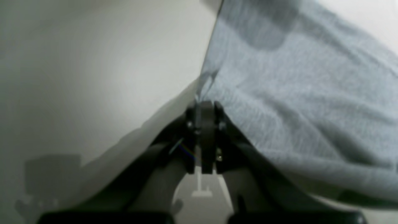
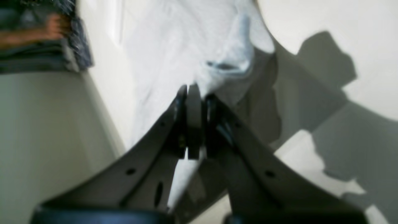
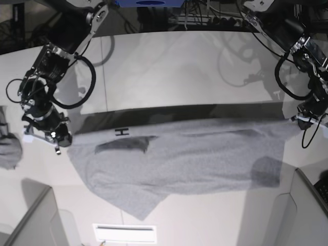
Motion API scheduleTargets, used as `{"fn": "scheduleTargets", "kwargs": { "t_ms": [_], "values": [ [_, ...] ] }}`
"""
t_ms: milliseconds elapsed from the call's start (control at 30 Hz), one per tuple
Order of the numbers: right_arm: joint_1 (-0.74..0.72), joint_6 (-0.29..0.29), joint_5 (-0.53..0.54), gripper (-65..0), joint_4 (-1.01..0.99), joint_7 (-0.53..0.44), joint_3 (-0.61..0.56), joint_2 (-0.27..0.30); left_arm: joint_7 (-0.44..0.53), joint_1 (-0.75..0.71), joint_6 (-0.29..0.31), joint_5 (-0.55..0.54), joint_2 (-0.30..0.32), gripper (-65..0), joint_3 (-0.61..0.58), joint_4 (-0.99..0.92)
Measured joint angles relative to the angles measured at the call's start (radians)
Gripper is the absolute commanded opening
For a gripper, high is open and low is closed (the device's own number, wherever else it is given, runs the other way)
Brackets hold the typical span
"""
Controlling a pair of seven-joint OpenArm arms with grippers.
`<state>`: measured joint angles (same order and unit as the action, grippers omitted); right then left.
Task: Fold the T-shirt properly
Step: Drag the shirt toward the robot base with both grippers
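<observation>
The heather-grey T-shirt point(image 3: 179, 154) hangs stretched between my two grippers above the white table, its lower part sagging toward the front edge. A black letter H point(image 3: 122, 132) shows near its upper left edge. My left gripper point(image 1: 205, 105) is shut on the T-shirt's edge point(image 1: 279, 109); in the base view it is at the right point(image 3: 302, 119). My right gripper point(image 2: 194, 90) is shut on a bunched corner of the T-shirt point(image 2: 186, 46); in the base view it is at the left point(image 3: 60, 146).
A small grey cloth lump point(image 3: 9, 148) lies at the table's left edge. Grey panels stand at the front left point(image 3: 36, 220) and front right point(image 3: 302, 210). A white slotted strip point(image 3: 125, 233) sits at the front edge. Cables lie at the back.
</observation>
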<state>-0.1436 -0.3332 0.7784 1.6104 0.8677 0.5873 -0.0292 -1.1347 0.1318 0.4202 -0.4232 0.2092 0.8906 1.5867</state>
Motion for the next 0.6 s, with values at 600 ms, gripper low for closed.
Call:
{"fn": "scheduleTargets", "kwargs": {
  "t_ms": [600],
  "values": [
    [0.327,0.003,0.0,-65.0,0.058,0.022,0.0,0.007,-0.01,-0.326,0.0,0.003,-0.005,-65.0,0.002,0.059]
  ]
}}
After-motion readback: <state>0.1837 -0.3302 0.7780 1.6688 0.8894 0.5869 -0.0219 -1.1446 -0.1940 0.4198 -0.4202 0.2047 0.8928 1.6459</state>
